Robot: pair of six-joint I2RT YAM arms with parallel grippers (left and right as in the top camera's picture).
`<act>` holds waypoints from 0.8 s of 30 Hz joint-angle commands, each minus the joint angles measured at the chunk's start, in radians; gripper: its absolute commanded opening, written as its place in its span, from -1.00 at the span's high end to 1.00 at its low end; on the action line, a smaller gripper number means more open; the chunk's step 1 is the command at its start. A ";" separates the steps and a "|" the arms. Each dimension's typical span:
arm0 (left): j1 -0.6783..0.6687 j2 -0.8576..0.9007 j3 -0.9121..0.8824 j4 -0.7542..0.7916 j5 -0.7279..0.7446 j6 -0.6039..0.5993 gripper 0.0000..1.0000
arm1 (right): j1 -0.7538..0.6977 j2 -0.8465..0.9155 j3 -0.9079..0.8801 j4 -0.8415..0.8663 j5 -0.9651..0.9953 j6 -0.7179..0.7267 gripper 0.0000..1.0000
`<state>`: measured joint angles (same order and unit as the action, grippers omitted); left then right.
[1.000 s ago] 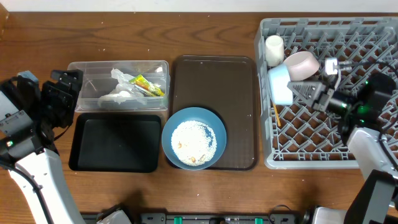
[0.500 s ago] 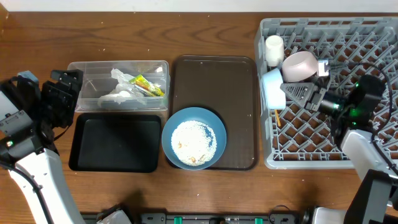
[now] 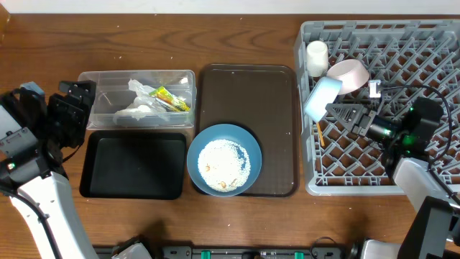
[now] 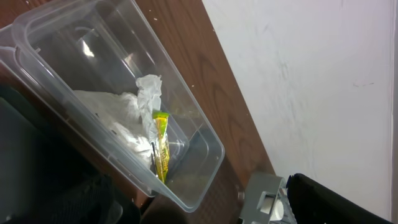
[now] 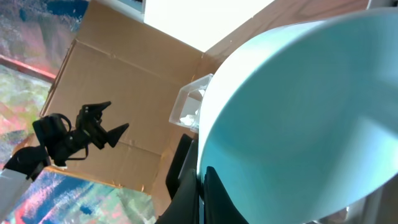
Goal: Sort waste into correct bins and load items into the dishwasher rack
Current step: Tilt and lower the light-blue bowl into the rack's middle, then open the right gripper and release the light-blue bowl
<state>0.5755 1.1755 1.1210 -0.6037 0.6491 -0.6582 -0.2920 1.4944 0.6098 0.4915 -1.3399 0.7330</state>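
Observation:
My right gripper is shut on the rim of the small light blue bowl, holding it tilted over the left edge of the grey dishwasher rack. The bowl fills the right half of the right wrist view. The pink bowl and white cup sit in the rack just behind it. A chopstick lies at the rack's left side. The large blue bowl holds rice scraps. The clear tub holds the napkin and wrapper. My left gripper is open beside the tub.
The black tray lies in front of the clear tub. The dark brown serving tray lies in the middle under the large blue bowl. In the left wrist view the tub shows the wrapper and napkin.
My right gripper has shifted left and a little toward the front with the light blue bowl, and the bowl has tilted. The left arm has not moved.

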 commanded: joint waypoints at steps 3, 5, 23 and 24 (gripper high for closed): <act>0.006 0.002 0.009 -0.002 0.009 -0.002 -0.82 | -0.034 -0.002 -0.018 -0.017 -0.080 -0.070 0.98; 0.006 0.002 0.009 -0.002 0.009 -0.002 -0.83 | -0.049 -0.002 -0.019 -0.017 -0.108 -0.089 0.98; 0.006 0.002 0.009 -0.002 0.009 -0.002 -0.83 | -0.178 -0.002 -0.072 -0.017 -0.220 -0.147 0.93; 0.006 0.002 0.009 -0.002 0.009 -0.002 -0.83 | -0.181 -0.002 -0.072 -0.017 -0.220 -0.147 0.94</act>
<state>0.5755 1.1755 1.1210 -0.6037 0.6487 -0.6582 -0.4568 1.4948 0.5426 0.4721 -1.5311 0.6144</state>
